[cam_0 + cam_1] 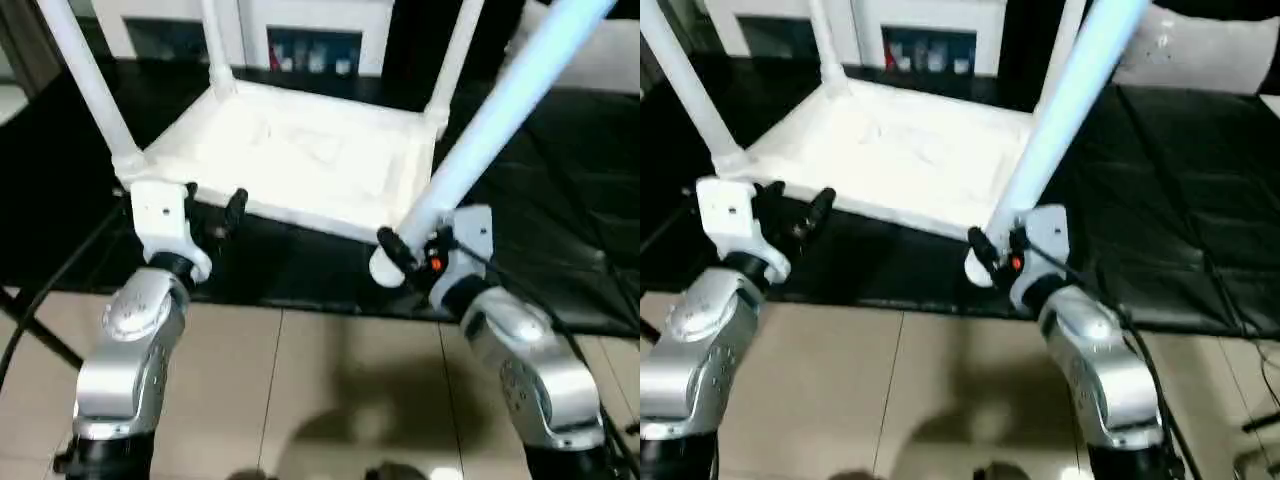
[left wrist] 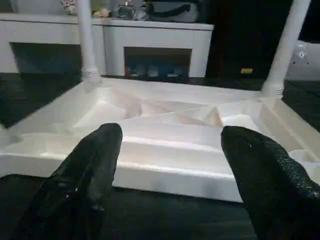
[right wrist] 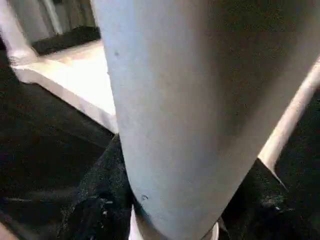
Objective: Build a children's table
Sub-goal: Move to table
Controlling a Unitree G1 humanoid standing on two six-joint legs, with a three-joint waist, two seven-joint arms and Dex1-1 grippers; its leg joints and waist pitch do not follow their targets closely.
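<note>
Writing: none legible. My right tool [image 1: 398, 256] pinches a leg [image 1: 500, 120]; my left tool [image 1: 213, 212] is spread before the table [image 1: 300, 165].

2 rounded silver forearms [image 1: 135, 350] end in white wrist blocks [image 1: 160, 212] with black fingers [image 2: 80, 180]; an orange light [image 1: 436, 264] marks the right one.

I see a black matte work surface [image 1: 560, 200] ahead, and below its near edge a floor of pale beige tiles with dark grout lines [image 1: 300, 390]. At the back stands a long white cabinet with open dark niches [image 2: 165, 37]; small items sit on top, too blurred to name.
</note>
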